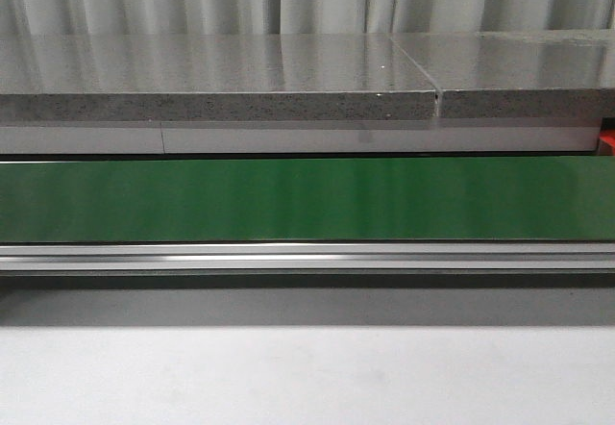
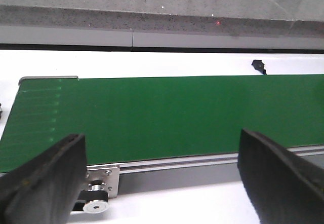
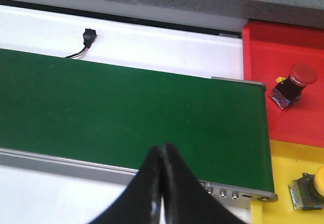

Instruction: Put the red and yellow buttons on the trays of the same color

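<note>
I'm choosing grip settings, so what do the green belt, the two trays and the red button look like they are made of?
Green belt: likely rubber or PVC, smooth with a soft sheen. Red tray and yellow tray: probably matte plastic or foam sheet, given the flat, even colour. Red button: a domed cap, seemingly hard plastic, on a dark body. The right hand is shut.

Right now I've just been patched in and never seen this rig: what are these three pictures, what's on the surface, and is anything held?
The front view looks forward over a long green conveyor belt; neither arm shows there. The other two pictures come from cameras on the wrists. The left gripper is open above the belt, holding nothing. The right gripper is shut and empty. Past the belt's end lie a red plastic tray holding a red-capped push button and a yellow plastic tray holding a yellow-capped push button. No buttons are visible on the belt.
</note>
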`<state>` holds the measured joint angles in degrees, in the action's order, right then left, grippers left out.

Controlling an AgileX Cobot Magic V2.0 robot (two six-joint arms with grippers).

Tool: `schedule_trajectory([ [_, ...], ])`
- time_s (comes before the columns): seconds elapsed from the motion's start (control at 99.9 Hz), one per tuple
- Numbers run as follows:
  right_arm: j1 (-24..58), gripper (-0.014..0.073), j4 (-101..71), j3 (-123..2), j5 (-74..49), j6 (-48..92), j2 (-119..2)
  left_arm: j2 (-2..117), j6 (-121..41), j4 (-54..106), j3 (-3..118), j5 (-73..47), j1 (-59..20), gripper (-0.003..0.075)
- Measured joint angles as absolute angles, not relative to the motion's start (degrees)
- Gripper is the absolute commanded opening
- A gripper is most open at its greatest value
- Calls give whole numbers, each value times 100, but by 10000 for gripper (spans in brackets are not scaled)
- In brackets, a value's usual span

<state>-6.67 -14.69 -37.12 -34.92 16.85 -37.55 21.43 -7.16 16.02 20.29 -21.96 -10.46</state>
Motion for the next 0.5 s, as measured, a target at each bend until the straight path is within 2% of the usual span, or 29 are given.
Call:
schedule_trajectory([
  [0.19,-667,-68,-1460,-3712,-3492,1685,-3755,2438,282,1345,2666,-2091,-743,608],
  [0.5,-667,-68,-1460,-3712,-3502,1685,-3755,4377,844,1032,4138,-2805,1160,608],
])
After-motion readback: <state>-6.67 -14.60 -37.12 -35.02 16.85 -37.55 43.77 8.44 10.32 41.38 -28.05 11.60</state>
